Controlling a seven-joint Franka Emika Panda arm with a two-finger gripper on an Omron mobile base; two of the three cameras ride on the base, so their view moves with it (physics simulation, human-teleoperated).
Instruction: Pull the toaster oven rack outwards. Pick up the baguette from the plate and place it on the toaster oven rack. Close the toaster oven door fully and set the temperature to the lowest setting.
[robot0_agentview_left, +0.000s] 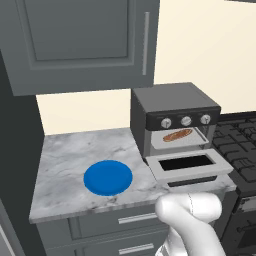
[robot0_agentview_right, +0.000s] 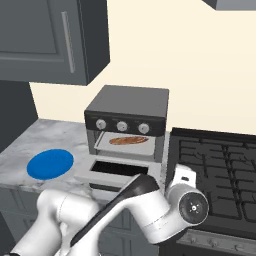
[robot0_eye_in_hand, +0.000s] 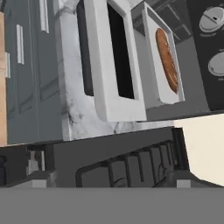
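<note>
- We see even, flat rendered lighting in all three views, bright enough to read every surface, with no visible lamp or clear direction of light.
- The cream wall (robot0_agentview_left: 210, 45) reads brightest; the upper cabinet (robot0_agentview_left: 80, 40) stays a dull mid-grey without glare.
- Shadows are weak: we find no distinct one under the toaster oven door (robot0_agentview_left: 189, 167) on the marble counter (robot0_agentview_left: 65, 160).
- The toaster oven (robot0_agentview_right: 127, 120) cavity is lit well enough to show the baguette (robot0_agentview_right: 128, 141).
- Edges look slightly soft and pixelated, most so in the hand view; we notice no edge distortion.
</note>
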